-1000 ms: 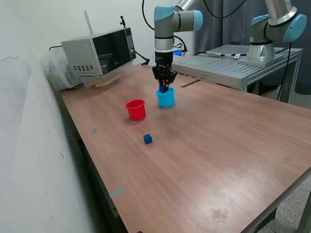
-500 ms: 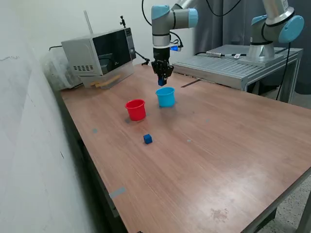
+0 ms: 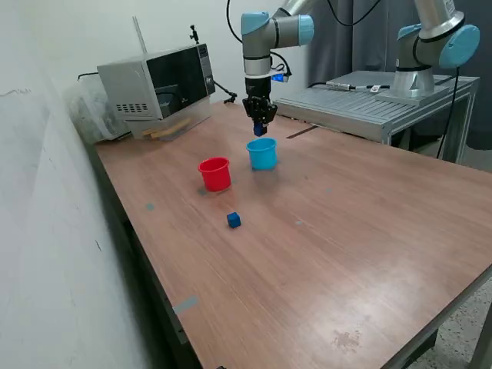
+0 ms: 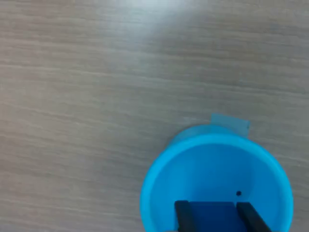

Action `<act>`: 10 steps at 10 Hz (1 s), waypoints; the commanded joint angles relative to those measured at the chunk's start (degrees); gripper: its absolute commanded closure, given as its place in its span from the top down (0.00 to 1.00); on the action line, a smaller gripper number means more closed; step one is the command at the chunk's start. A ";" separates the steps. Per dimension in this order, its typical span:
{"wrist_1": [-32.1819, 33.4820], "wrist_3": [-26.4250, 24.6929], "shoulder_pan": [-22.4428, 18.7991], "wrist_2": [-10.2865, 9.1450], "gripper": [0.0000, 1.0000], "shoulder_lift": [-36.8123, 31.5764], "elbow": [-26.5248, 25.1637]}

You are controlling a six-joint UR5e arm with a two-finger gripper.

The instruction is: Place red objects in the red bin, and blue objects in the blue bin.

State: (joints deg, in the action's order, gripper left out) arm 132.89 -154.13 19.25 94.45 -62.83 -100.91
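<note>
My gripper (image 3: 259,131) hangs just above the light blue cup (image 3: 262,154) and is shut on a dark blue cube (image 3: 258,131). In the wrist view the cube (image 4: 212,216) sits between the two black fingers (image 4: 182,216), over the inside of the blue cup (image 4: 217,164), which looks empty. The red cup (image 3: 215,174) stands on the table to the exterior view's left of the blue cup. A second dark blue cube (image 3: 234,221) lies on the table in front of the red cup. No red cubes are in view.
A microwave (image 3: 157,84) stands at the table's back left in the exterior view. A second arm (image 3: 430,46) on a metal platform (image 3: 369,96) stands at the back right. A bit of tape (image 3: 184,305) lies near the table's left edge.
My gripper has moved sideways to a short way above the blue cup, with the blue cube still between the fingers. The cups and the loose cube have not moved.
</note>
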 commanded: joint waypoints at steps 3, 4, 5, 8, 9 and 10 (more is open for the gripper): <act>0.00 0.05 -0.62 -0.06 1.00 -0.28 0.18; 0.00 0.05 -0.62 -0.14 1.00 -0.19 0.27; 0.00 0.05 -0.62 -0.14 1.00 -0.19 0.27; 0.00 -0.03 -3.77 -0.14 1.00 -0.28 0.27; -0.08 -0.12 -6.40 -0.14 1.00 -0.19 0.27; -0.08 -0.38 -9.29 -0.14 1.00 -0.19 0.88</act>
State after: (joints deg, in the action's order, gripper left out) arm 132.86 -154.21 15.34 94.31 -63.07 -100.57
